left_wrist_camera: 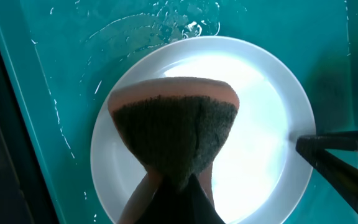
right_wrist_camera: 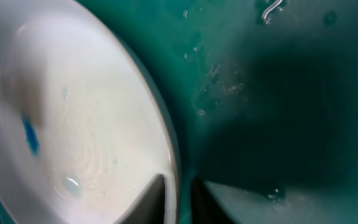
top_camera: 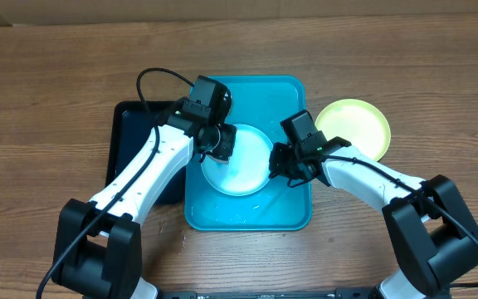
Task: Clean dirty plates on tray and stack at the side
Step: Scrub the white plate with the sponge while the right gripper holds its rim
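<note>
The light blue round plastic plate (top_camera: pixel 243 169) lies flat in the middle of the large turquoise rectangular plastic tray (top_camera: pixel 251 223), its pale centre bright under the light. From my right wrist I see a small blue smudge (right_wrist_camera: pixel 31 137) on its inner face, with a few drops of water near it. My left gripper (top_camera: pixel 218 143) is clenched on a brown sponge with a dark green scouring face (left_wrist_camera: pixel 174 134), and that face is over the plate's left half; I cannot tell whether it is touching the plate. My right gripper (top_camera: pixel 279 164) is closed on the plate's right rim, one finger on the inside and one on the outside of the edge. Beads and streaks of water (left_wrist_camera: pixel 188 26) lie on the tray floor beyond the plate. A yellow-green round plastic plate (top_camera: pixel 353 126) sits on the wooden bench (top_camera: pixel 56 83) just beside the tray's right side, near its far corner. A smaller black rectangular tray (top_camera: pixel 135 141) lies against the tray's left side, partly under my left arm.
</note>
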Controlling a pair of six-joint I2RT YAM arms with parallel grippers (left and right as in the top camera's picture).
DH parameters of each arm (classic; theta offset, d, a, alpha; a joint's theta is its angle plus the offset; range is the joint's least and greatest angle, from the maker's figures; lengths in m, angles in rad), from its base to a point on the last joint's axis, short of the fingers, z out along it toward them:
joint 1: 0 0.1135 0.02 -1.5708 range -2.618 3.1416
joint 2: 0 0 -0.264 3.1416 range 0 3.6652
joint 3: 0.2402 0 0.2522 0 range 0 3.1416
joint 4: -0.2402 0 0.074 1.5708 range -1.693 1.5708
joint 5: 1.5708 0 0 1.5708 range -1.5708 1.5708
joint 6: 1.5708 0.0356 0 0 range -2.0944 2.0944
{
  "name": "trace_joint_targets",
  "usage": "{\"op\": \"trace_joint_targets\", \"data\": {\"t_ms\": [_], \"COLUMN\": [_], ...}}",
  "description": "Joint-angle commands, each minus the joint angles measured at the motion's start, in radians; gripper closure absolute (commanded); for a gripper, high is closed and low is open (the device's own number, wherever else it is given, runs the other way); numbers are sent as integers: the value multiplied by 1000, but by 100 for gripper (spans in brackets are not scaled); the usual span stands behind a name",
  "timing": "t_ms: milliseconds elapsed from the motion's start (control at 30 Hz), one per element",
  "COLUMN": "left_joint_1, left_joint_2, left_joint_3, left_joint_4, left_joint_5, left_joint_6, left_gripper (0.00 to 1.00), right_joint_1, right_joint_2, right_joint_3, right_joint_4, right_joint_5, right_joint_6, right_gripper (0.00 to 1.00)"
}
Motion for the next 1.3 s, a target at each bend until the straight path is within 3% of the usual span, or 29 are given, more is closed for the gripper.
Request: {"op": "trace_joint_targets", "data": {"t_ms": [0,100,200,300,367,533,667,900,1100,1267], "left_joint_1": [6,6,6,6,6,6,6,6,6,6], "left_joint_2": [13,14,14,14,14,14,14,15,15,14], "left_joint_3": [16,16,16,16,16,14,14,14,14,14], "left_joint_4": [0,0,-3,-9,-17,-37,-45,-67,-71,-71], "left_joint_5": [-6,-6,-6,-6,-6,-7,-8,-75,-69,-48], "left_joint_6": [-22,-22,-22,-22,-22,-31,-72,-188,-216,-210], "left_gripper": [96,96,96,96,96,96,96,96,96,96], "right_joint_1": [12,39,61,66,65,65,66,70,72,72], "right_joint_2": [6,6,6,6,6,6,6,6,6,-3], "right_joint_3": [-4,-4,-4,-4,-4,-4,-4,-4,-3,5], "right_joint_4": [4,5,12,26,38,42,41,29,-8,-23], "right_joint_5": [1,2,44,101,100,101,100,100,99,102], "right_joint_6": [3,6,6,6,6,6,6,12,85,84], "right_gripper": [95,93,73,67,70,89,96,96,96,81]}}
